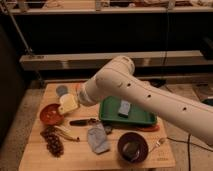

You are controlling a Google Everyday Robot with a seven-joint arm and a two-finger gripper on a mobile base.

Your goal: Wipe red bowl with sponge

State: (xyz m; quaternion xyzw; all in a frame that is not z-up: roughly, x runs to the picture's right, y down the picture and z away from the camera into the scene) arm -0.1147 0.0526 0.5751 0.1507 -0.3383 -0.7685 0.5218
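Dark shelving runs behind a wooden table [75, 159], and your work sits on its left half. Your gripper [68, 104] hangs there, jaws spread with nothing between them, in view just beside the upper right rim of the red bowl [51, 114]; whether it touches the rim I cannot tell.

That is the first hazard. The sponge [124, 107] lies well apart from the gripper, flat in the green tray [142, 119], beneath the white forearm. If you drop into the bowl from here, you would rub it with empty jaws or nudge it toward the table edge.

When you reach back for the sponge, mind the tray wall, because a shallow approach could catch it and drag the tray.

Two lookalikes may fool you: the grey-blue cloth [98, 138] below the tray and the round disc [62, 90] behind the gripper. Do not wander to the larger dark bowl [132, 146] at the front either.
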